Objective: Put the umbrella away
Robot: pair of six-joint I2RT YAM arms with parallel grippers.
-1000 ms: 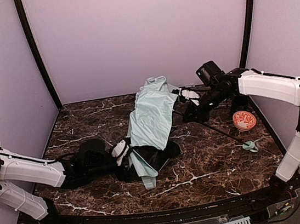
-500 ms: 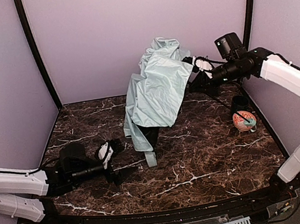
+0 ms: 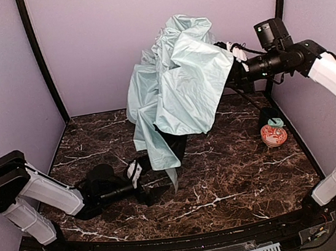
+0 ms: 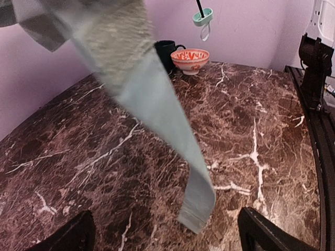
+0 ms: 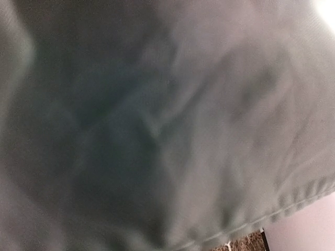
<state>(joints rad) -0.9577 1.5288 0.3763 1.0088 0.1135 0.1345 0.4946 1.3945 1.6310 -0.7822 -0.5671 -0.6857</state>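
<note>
The umbrella (image 3: 177, 81) hangs in the air at the back, mint-green fabric loose and bunched, with black lining showing at its lower part. My right gripper (image 3: 234, 61) is shut on it at its upper right side and holds it high above the table. Its thin black shaft runs down to the small mint handle (image 3: 275, 122), which also shows in the left wrist view (image 4: 202, 15). A fabric strap (image 4: 196, 204) dangles just above the table. My left gripper (image 3: 138, 173) lies low on the table, open and empty, its fingers (image 4: 68, 238) either side of the strap's end. Fabric (image 5: 167, 125) fills the right wrist view.
An orange-and-white patterned bowl (image 3: 273, 135) stands at the right side of the marble table, with a black mug (image 3: 269, 114) just behind it. Both show in the left wrist view, bowl (image 4: 189, 58) and mug (image 4: 166, 51). Purple walls enclose the table.
My right arm has lifted the umbrella from lying on the table to high in the air. My left gripper let go of its lower end, drew back left, then moved under the dangling strap.
</note>
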